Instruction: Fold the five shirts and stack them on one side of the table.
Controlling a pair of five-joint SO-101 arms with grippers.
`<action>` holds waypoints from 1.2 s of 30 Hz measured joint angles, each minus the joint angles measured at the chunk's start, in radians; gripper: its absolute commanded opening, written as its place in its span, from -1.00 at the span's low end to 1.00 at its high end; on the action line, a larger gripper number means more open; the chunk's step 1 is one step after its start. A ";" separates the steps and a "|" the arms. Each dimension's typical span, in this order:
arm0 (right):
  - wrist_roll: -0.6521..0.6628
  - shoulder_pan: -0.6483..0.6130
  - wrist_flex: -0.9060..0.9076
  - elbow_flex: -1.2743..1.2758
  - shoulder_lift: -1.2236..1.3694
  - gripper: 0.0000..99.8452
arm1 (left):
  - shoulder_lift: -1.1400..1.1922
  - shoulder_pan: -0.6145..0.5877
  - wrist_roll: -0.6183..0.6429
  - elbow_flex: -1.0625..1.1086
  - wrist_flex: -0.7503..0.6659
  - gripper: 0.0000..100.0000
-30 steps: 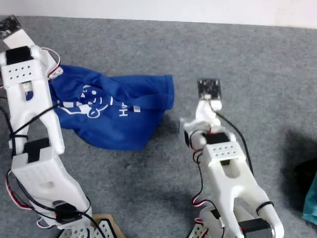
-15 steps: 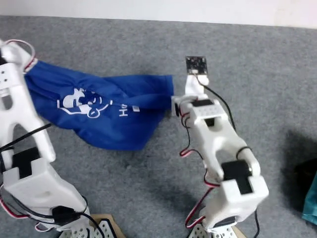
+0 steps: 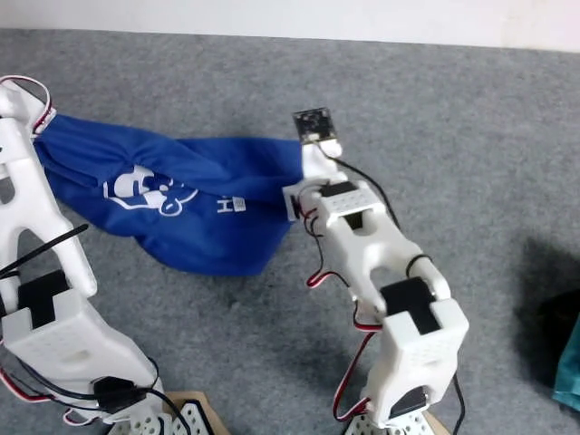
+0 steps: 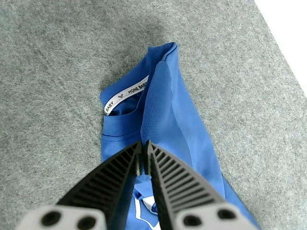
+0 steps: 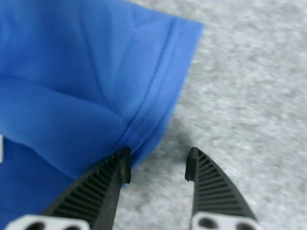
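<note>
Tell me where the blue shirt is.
In the high view the blue shirt lies on the left half of the grey table, one end pinched in the left gripper, its right hem by the open right gripper.

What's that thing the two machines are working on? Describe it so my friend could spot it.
On the grey table, look between the white left arm and right arm. The blue shirt lies crumpled there, one end pinched in the left gripper. Its white print and bright blue set it apart from the teal cloth at the right edge.
</note>
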 measured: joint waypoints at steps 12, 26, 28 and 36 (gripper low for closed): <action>0.003 -0.064 -0.028 -0.012 0.008 -0.61 | 0.000 0.002 0.000 0.114 -0.087 -0.99; 0.003 -0.121 -0.005 -0.008 -0.080 -0.61 | 0.000 0.011 0.000 0.120 -0.091 -0.99; 0.003 -0.144 -0.012 0.017 -0.087 -0.61 | 0.000 0.012 0.000 0.130 -0.094 -0.99; 0.003 -0.173 -0.066 0.051 -0.087 -0.61 | 0.000 0.018 0.000 0.140 -0.095 -0.99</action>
